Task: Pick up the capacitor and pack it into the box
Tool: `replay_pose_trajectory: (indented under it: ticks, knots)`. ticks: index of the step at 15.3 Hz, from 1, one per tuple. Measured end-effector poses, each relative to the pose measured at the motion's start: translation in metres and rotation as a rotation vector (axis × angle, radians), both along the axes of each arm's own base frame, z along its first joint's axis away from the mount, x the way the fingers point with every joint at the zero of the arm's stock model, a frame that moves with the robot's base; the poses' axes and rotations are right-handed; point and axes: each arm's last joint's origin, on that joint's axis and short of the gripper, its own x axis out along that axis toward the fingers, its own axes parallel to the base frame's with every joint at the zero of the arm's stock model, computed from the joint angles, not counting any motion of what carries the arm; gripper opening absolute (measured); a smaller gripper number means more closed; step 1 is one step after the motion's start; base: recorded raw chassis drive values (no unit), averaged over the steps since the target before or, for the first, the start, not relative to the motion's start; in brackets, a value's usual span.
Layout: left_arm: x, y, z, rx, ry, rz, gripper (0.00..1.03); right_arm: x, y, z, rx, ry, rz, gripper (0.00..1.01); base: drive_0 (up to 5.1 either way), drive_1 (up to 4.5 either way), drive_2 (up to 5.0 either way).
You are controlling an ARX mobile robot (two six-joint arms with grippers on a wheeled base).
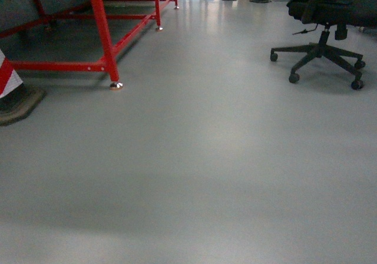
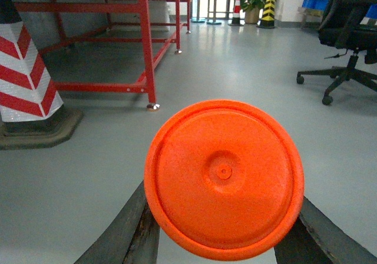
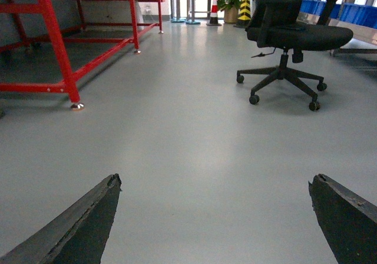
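The left gripper (image 2: 224, 240) is clamped on an orange round disc (image 2: 224, 178) that hides most of its fingers (image 2: 132, 234); whether this is the capacitor cannot be told. The right gripper (image 3: 215, 217) stands wide apart, holding nothing, its fingertips in view. No pink box shows in any view. Around are grey floor (image 1: 194, 175), a red frame (image 1: 103, 34), a black office chair (image 3: 291, 28) and a striped cone (image 2: 26, 69).
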Motion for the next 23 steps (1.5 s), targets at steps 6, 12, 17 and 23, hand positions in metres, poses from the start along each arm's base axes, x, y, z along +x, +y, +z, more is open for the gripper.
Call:
replay_pose_trajectory:
  ticks: [6, 12, 17, 23]
  knots:
    - [0.0000, 0.0000, -0.0003, 0.000, 0.003, 0.000, 0.42, 0.0000, 0.0000, 0.0004, 0.000, -0.004, 0.000, 0.98, -5.1, 2.37, 2.4]
    - [0.0000, 0.0000, -0.0001, 0.000, 0.001, -0.001, 0.42, 0.0000, 0.0000, 0.0000, 0.000, 0.000, 0.000, 0.98, -5.0, 2.45, 2.4]
    - [0.0000, 0.0000, 0.0000, 0.000, 0.000, 0.000, 0.42, 0.0000, 0.0000, 0.0003, 0.000, -0.003, 0.000, 0.98, -5.1, 2.38, 2.4]
    - [0.0000, 0.0000, -0.0001, 0.000, 0.001, 0.000, 0.42, 0.0000, 0.0000, 0.0006, 0.000, -0.006, 0.000, 0.98, -5.0, 2.42, 2.4]
